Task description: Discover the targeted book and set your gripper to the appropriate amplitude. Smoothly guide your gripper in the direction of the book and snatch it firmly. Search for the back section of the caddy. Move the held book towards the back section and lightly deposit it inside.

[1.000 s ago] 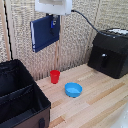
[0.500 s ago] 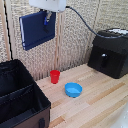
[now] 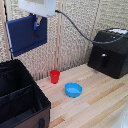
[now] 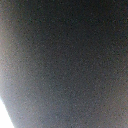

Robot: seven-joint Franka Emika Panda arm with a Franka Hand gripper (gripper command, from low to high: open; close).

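Observation:
A dark navy-blue book hangs in the air at the exterior view's upper left, high above the table. My gripper, the white boxy piece at the top of that view, is shut on the book's upper edge, with the blue-tipped fingers clamped over it. Below it, at the exterior view's lower left, sits the black fabric caddy with a divider across it. The book hangs above the caddy's rear part. The wrist view is filled by a dark blurred surface and shows nothing distinct.
A red cup and a blue bowl stand on the wooden table to the right of the caddy. A black hard-shelled box sits at the back right. A woven wall panel rises behind everything, with a cable running across it.
The gripper with the book has moved toward the exterior view's left and slightly up, from above the red cup to over the caddy's rear edge.

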